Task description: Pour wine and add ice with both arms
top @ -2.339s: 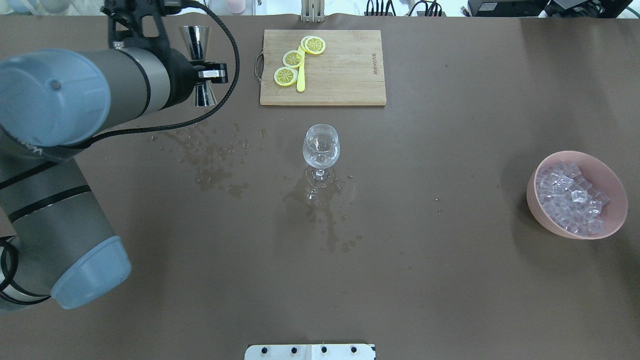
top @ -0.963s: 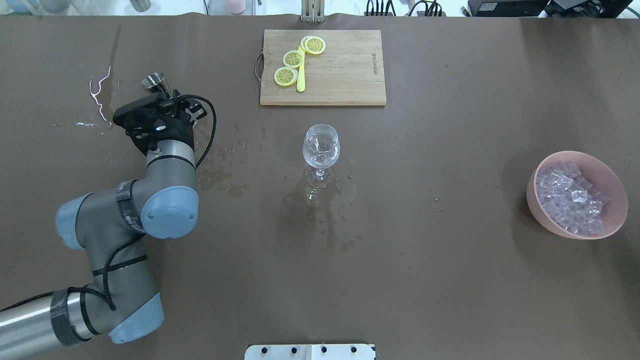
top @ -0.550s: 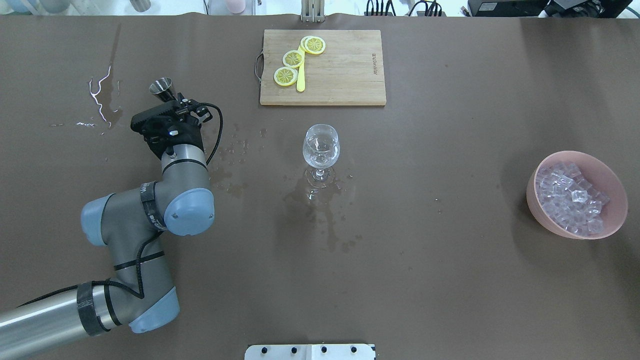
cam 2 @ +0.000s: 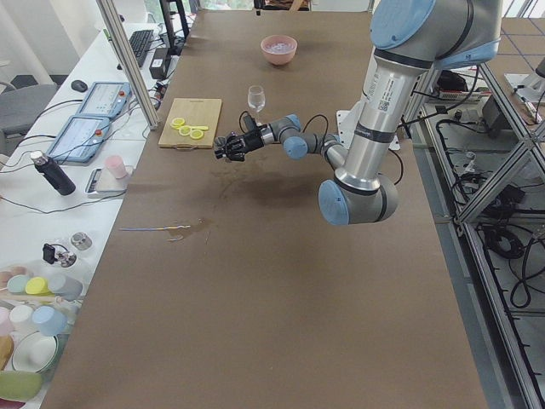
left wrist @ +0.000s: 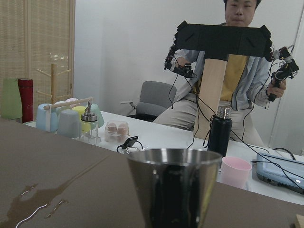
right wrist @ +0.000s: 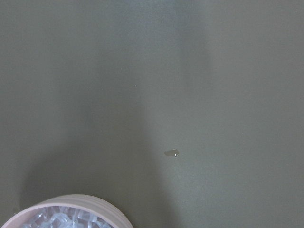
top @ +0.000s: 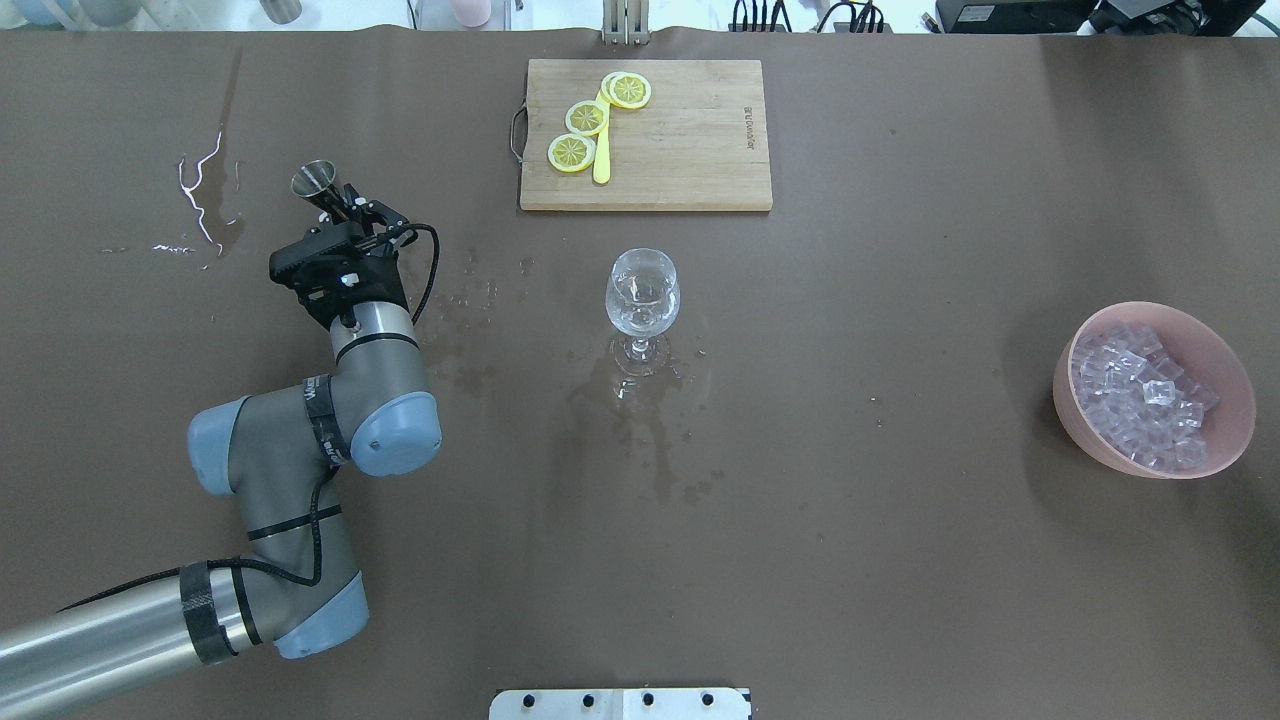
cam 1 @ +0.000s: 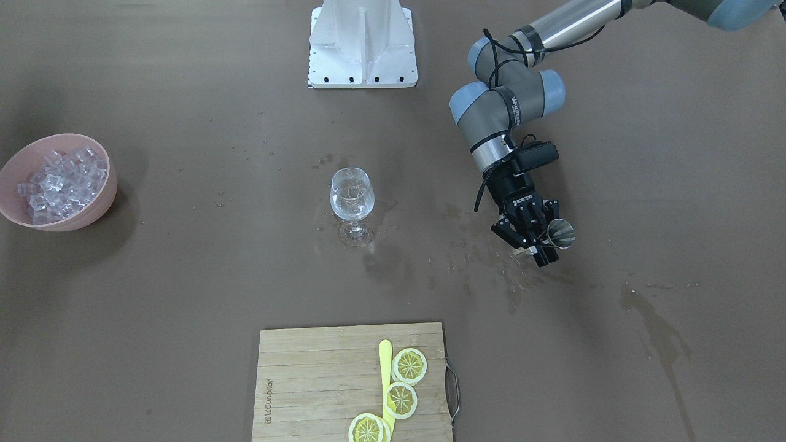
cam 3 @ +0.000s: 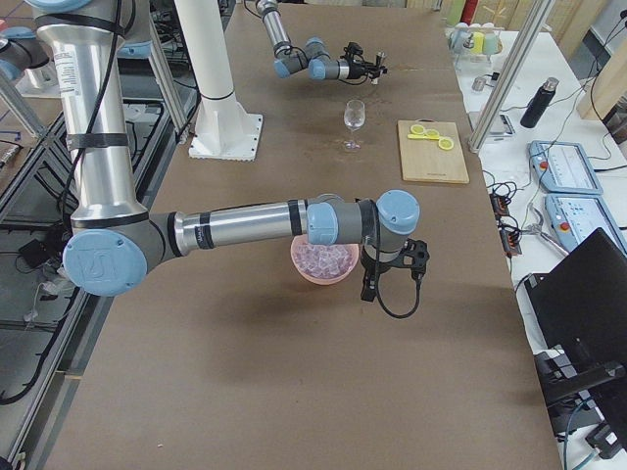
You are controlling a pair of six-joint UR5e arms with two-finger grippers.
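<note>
Left gripper (top: 347,208): clenched on steel jigger (top: 313,179), well left of the wine glass (top: 641,292).
Wine (top: 640,420): puddled at its foot; a nudge on the wet table (top: 900,560) might topple it.
Ice (top: 1140,395): in pink bowl (top: 1232,440).
Right gripper (cam 3: 369,287): by bowl; claw state untellable.

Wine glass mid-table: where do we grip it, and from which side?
Grip the wine glass by its stem, just under the bowl, fingers level. It stands upright. The bowl is round, smooth and holds liquid, so the thin stem looks the safer hold. Come from the robot's right: the left gripper is shut on the jigger.
</note>
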